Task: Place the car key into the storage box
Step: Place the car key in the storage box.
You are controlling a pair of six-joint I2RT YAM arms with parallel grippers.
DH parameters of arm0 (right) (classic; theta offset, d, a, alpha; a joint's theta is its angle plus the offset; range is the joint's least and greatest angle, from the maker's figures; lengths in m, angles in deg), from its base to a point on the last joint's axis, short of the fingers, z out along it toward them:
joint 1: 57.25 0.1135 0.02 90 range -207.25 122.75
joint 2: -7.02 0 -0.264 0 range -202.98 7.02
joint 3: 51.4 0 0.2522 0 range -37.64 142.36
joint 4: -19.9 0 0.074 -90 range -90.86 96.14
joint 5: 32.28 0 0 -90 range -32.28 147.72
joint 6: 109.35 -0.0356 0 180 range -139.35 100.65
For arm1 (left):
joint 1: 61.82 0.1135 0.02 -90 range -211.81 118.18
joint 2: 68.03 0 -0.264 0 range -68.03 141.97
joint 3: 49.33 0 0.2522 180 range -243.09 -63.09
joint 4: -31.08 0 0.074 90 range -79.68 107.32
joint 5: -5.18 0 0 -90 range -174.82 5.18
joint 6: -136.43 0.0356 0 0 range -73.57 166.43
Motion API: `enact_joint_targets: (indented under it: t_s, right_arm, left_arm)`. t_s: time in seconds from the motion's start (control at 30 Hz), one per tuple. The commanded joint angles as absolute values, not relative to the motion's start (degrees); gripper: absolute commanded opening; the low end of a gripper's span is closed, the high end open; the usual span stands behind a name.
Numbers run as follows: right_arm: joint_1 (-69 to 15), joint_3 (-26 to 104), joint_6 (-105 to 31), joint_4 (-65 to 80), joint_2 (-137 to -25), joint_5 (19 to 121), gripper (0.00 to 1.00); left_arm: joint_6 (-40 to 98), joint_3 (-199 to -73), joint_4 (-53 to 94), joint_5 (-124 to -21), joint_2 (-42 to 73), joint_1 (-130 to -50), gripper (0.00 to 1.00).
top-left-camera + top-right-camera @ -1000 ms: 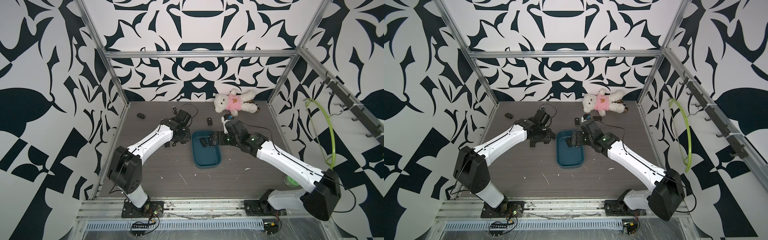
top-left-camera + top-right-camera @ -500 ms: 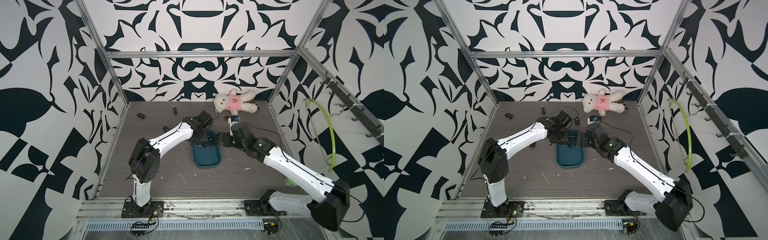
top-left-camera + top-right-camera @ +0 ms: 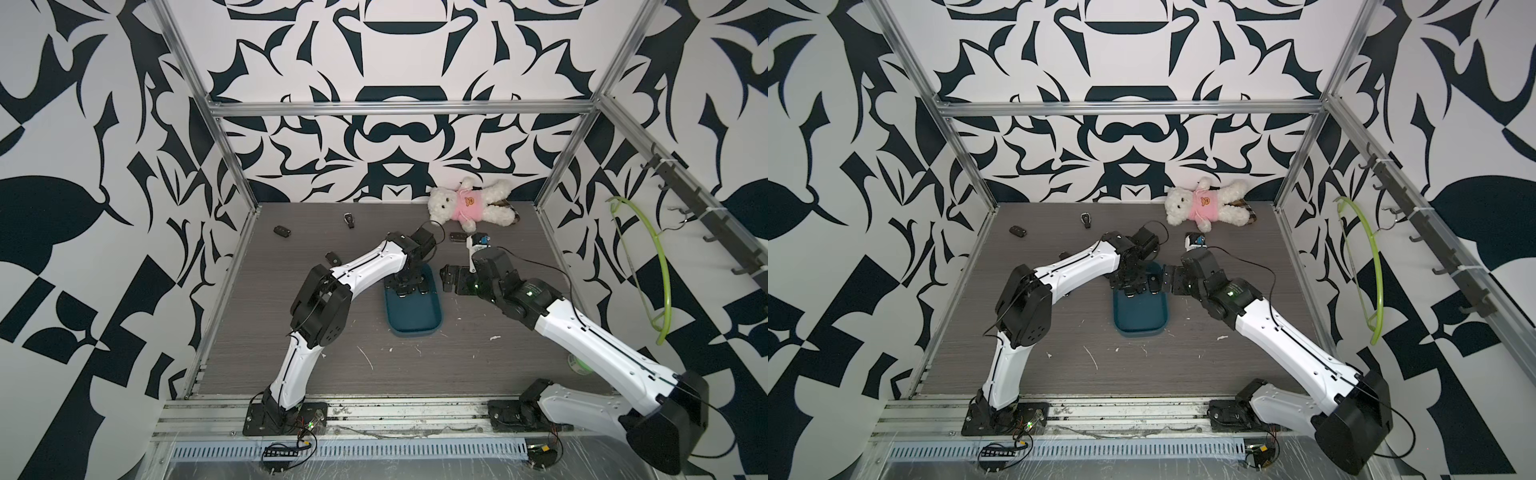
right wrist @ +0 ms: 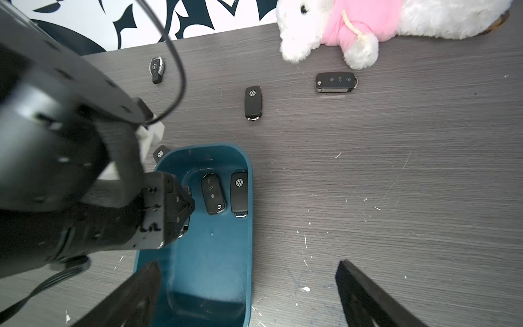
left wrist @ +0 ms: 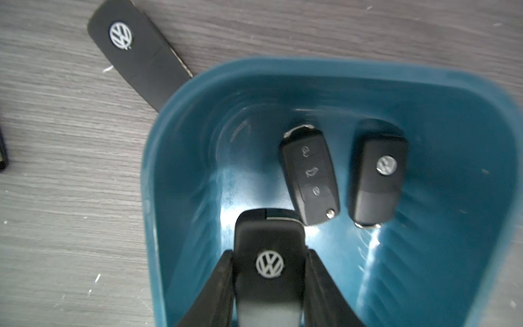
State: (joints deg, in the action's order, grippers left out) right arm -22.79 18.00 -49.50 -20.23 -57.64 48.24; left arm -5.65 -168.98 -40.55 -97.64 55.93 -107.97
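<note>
Worktop [image 3: 498, 353]: grey wood-grain; loose keys [image 3: 281, 231] & teddy [image 3: 469, 203] toward back.
Storage box [image 3: 413, 320]: teal, mid-worktop; 2 keys laid side by side at far end, buttons-up key [image 5: 311, 175] & logo-up key [image 5: 377, 181].
Right gripper [image 4: 247, 263]: spread wide, nothing held; hung by box's right side, close to left arm [image 3: 365, 266].
Left gripper [image 5: 268, 252]: pinched on car key [image 5: 268, 229], placed over box's far end.
Car key: held logo-up above box floor, just beside buttons-up key; contact w/ floor can't be told.
Risk 1: on release, key could be dropped onto neighbour & left tilted; gap btwn them is slim.
Risk 2: box could be shoved by fingers [image 5: 223, 283] on exit, or arms clipped, as both are crowded around it.
</note>
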Motion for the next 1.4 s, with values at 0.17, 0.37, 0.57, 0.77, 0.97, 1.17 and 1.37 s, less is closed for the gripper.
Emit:
enact_joint_targets:
  t_s: [0.17, 0.37, 0.57, 0.77, 0.97, 1.17, 1.37]
  right_arm:
    - [-25.9, 15.6, -48.1, -16.1, -55.3, 60.7, 0.99]
    - [-28.8, 14.2, -48.3, -15.3, -54.1, 65.5, 0.99]
    - [-29.0, 14.7, -48.3, -16.1, -53.9, 65.5, 0.99]
    - [-29.0, 15.1, -48.3, -16.7, -54.0, 65.5, 0.99]
    - [-29.0, 14.8, -48.5, -16.8, -53.7, 65.4, 0.99]
    - [-29.0, 14.6, -48.7, -17.0, -53.9, 65.1, 0.99]
    - [-29.0, 14.7, -48.8, -17.1, -54.0, 64.9, 0.99]
  left_arm:
    - [-7.5, -173.6, -46.0, -99.9, 60.8, -108.0, 0.34]
    - [-6.9, -173.9, -46.6, -101.1, 62.6, -107.5, 0.34]
    - [-5.5, -174.9, -46.3, -102.1, 64.4, -106.6, 0.34]
    - [-3.2, -177.8, -45.9, -102.7, 66.5, -106.3, 0.35]
    - [-0.8, -179.2, -45.0, -103.0, 67.7, -106.3, 0.35]
    - [1.0, -179.3, -43.2, -102.5, 68.0, -106.3, 0.36]
    - [1.4, -179.4, -42.0, -101.5, 68.0, -106.4, 0.37]
